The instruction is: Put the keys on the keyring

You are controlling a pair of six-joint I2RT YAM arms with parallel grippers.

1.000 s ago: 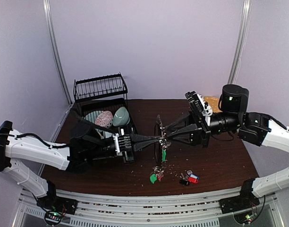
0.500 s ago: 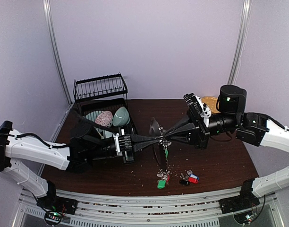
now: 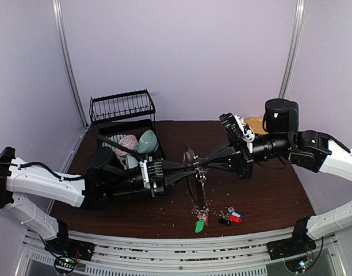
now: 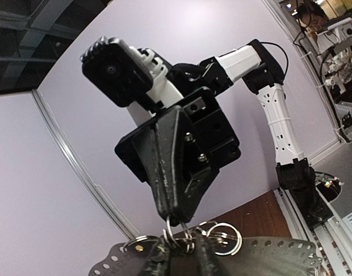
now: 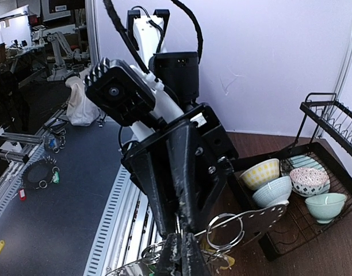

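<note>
The keyring [image 3: 190, 157], a thin grey scalloped loop with punched holes, is held up edge-on in mid-air between the arms. My left gripper [image 3: 192, 168] is shut on its rim, as the left wrist view [image 4: 180, 253] shows. My right gripper [image 3: 199, 165] meets it tip to tip and is shut on a small split ring [image 4: 175, 227] at the keyring's edge [image 4: 268, 253]. A string of keys with a green tag [image 3: 199, 226] hangs down from there to the table. More keys with red, blue and black tags [image 3: 230, 217] lie on the table. The keyring also shows in the right wrist view [image 5: 262, 221].
A black dish rack [image 3: 123, 118] with several bowls [image 5: 291, 184] stands at the back left, close behind my left arm. A round tan plate [image 3: 257, 123] lies behind my right arm. Crumbs are scattered on the brown table [image 3: 268, 195] below the grippers.
My right gripper has shifted slightly left and up, and the keyring has turned. The hanging green-tag keys have swung right and now hang straighter.
</note>
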